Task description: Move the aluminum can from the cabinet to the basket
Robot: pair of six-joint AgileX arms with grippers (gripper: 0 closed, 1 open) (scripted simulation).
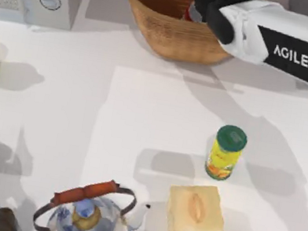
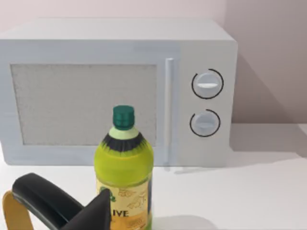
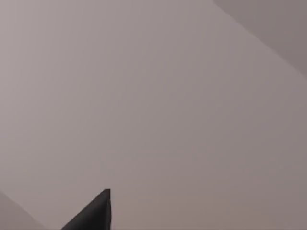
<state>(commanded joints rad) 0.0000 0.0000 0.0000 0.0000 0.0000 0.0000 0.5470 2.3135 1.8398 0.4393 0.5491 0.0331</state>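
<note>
Late stage, by my read. The right gripper (image 1: 201, 9) is over the basket (image 1: 155, 31) at the back of the tabletop (image 1: 113, 115), with the white right arm reaching in from the top view's right. A sliver of red shows just beside the black gripper body, inside the basket rim: looks like the aluminum can (image 1: 188, 13). So the carry seems done or nearly done; what's left is the release and pulling the arm clear, if the can is not already let go.

Can versus fingers: the red patch is right against the gripper, touching or very close. Can't tell whether the fingers grip it or how wide they stand; the gripper body hides them from above. The right wrist view gives a blank grey wall and one dark finger tip (image 3: 98, 211), no can.

Can't say if the can rests on the basket floor or hangs above it.

The left gripper (image 2: 57, 211) sits parked at the left side of the table, facing a green-yellow bottle (image 2: 123, 177) and the white microwave (image 2: 115, 91); its finger spread can't be read.
</note>
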